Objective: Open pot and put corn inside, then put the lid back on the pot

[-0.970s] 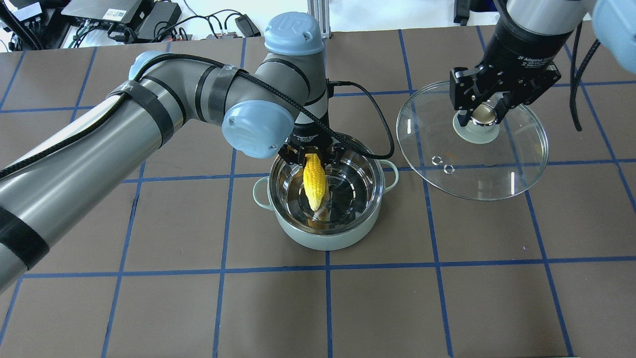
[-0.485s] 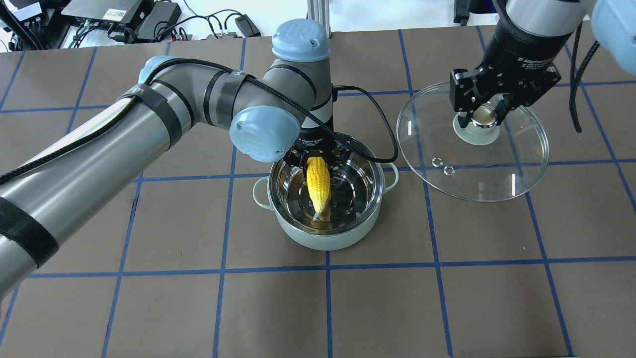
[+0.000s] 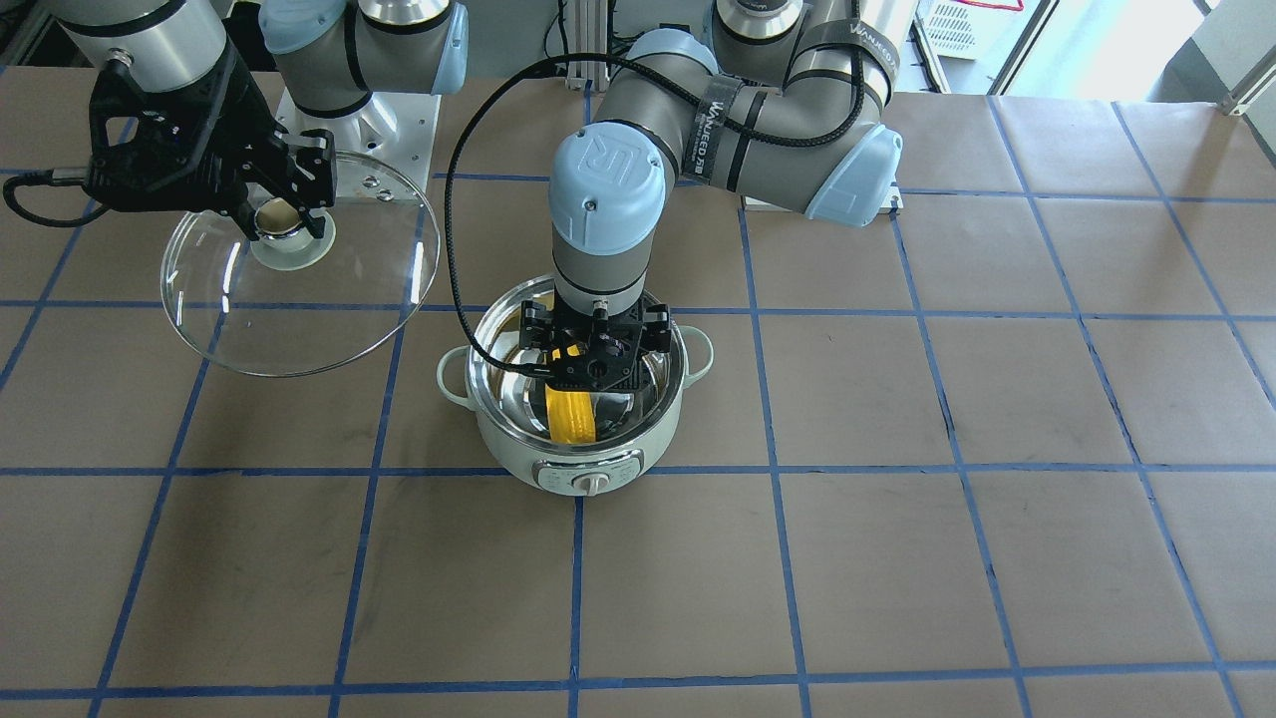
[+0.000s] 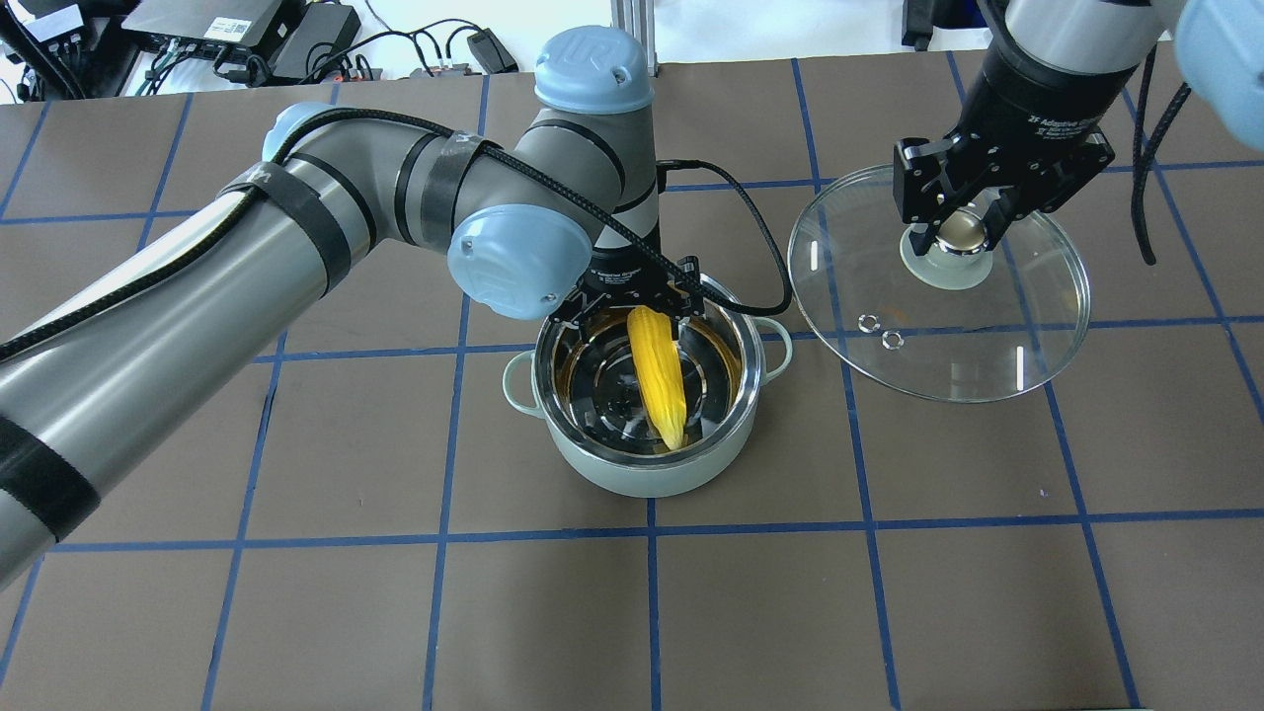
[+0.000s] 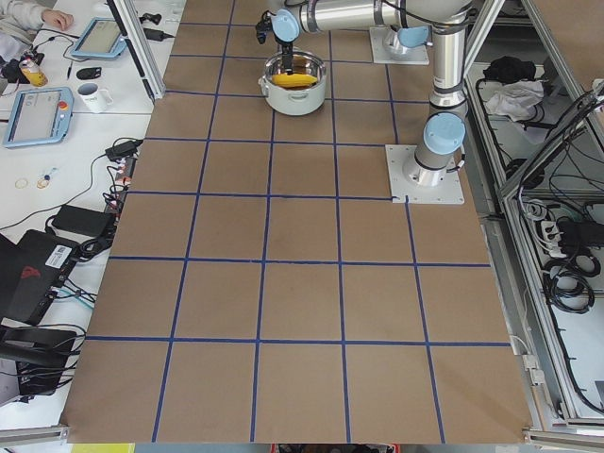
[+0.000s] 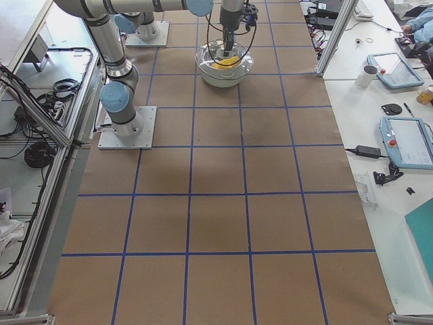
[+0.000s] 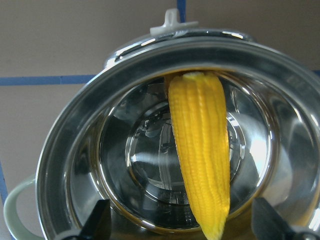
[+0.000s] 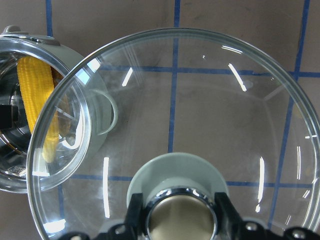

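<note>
The mint-green pot (image 4: 632, 479) stands uncovered at the table's middle, control knob facing the front camera (image 3: 590, 483). The yellow corn (image 4: 657, 375) lies slanted inside it, thick end against the steel wall, tip lower down; it also shows in the left wrist view (image 7: 200, 160). My left gripper (image 4: 637, 301) hovers just over the pot's rim, open and empty, fingertips (image 7: 97, 222) wide apart. My right gripper (image 4: 953, 232) is shut on the glass lid's knob (image 8: 180, 215) and holds the lid (image 4: 938, 336) in the air, right of the pot.
The brown table is marked with a blue tape grid. A black cable (image 4: 760, 257) loops from the left wrist beside the pot. Power bricks and cables (image 4: 247, 39) lie past the far edge. The arm bases (image 3: 359, 120) stand behind the pot.
My left gripper has opened and let go of the corn. The corn has dropped from nearly upright between the fingers to lying slanted in the pot. The right arm and lid have hardly moved.
</note>
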### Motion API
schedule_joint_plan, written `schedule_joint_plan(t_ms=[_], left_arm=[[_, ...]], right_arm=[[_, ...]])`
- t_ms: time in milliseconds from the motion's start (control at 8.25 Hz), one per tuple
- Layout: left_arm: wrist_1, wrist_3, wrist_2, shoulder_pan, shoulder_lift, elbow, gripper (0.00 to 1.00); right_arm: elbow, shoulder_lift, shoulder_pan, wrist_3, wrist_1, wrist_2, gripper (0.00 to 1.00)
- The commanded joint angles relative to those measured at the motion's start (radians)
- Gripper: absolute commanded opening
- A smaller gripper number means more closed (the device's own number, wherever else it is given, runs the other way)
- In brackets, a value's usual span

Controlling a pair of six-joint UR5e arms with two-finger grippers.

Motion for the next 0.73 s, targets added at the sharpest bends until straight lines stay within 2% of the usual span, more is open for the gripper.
schedule_joint_plan(t_ms=[0,242,364,485,606], left_arm=[[-0.033,0.011,0.053,0.028,0.033,0.055,1.00],[-0.088,0.023,0.067,0.140,0.061,0.149,1.00],[-0.151,0.038,0.069,0.215,0.076,0.185,1.00],[-0.155,0.078,0.056,0.284,0.092,0.201,1.00],[-0.159,0.142,0.068,0.345,0.108,0.204,1.00]], right_arm=[[0.003,0.000,0.004,0.011,-0.003,0.002,0.00],[0.008,0.006,0.025,0.056,-0.006,0.012,0.00],[0.009,0.020,0.077,0.102,-0.014,0.030,0.00],[0.009,0.062,0.168,0.212,-0.052,0.030,0.00],[0.008,0.131,0.289,0.338,-0.180,0.028,0.00]])
